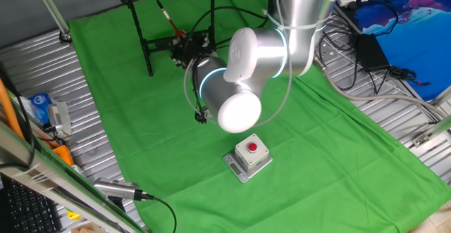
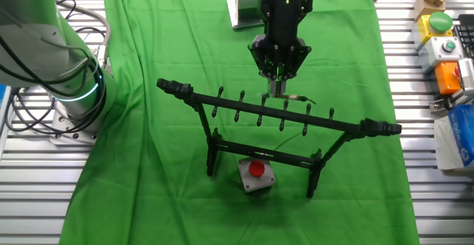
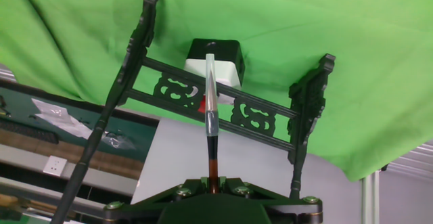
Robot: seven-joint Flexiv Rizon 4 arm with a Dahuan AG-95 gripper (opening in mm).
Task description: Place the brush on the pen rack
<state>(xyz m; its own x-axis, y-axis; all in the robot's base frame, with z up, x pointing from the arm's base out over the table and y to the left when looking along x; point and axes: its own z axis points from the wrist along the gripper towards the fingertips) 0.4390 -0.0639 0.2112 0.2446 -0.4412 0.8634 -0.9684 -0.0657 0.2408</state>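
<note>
Firmly clamped: gripper [image 3: 213, 183] fingers pinch brush [image 3: 211, 116], near pen rack [image 3: 223, 105].

The silver arm [image 1: 254, 50] bends at a thick elbow and reaches low over the table, its black wrist turned mostly sideways. The gripper [image 2: 278, 87] points mostly sideways, its two fingers [image 3: 215, 183] closed on the brush [image 3: 210, 109], which sticks straight out beyond the fingertips.
</note>
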